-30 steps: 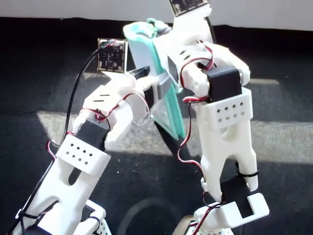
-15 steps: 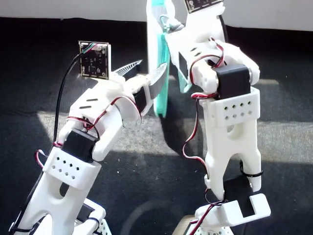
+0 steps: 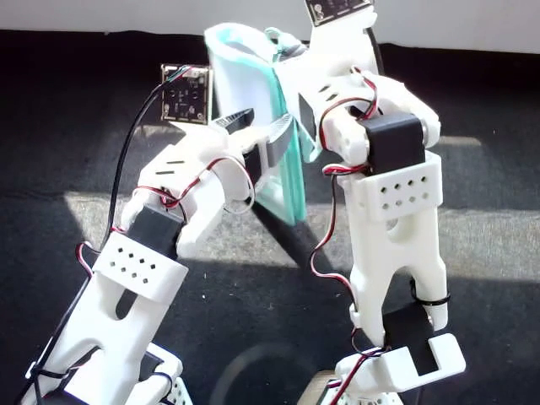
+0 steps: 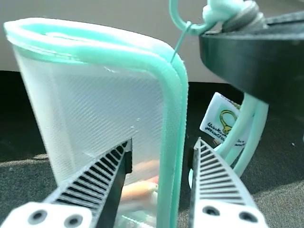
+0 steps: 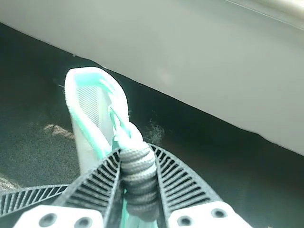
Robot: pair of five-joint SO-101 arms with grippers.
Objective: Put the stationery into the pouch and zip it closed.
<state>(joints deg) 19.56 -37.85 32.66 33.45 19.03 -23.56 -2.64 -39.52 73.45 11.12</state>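
1. I see the translucent white mesh pouch with mint-green trim held upright above the dark table, between both arms.
2. Right gripper: jaws clamped on the grey braided zip pull.
3. Left gripper: jaws partly apart, straddling the pouch's trimmed edge without clamping it.

Dark table mat, sunlit band across; pale wall behind.

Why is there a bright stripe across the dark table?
High view: sunlight falls in a band across the table, with shade on both sides. Left wrist view: light glows through the pouch mesh. Right wrist view: a sunlit patch lies on the table beside the pouch.
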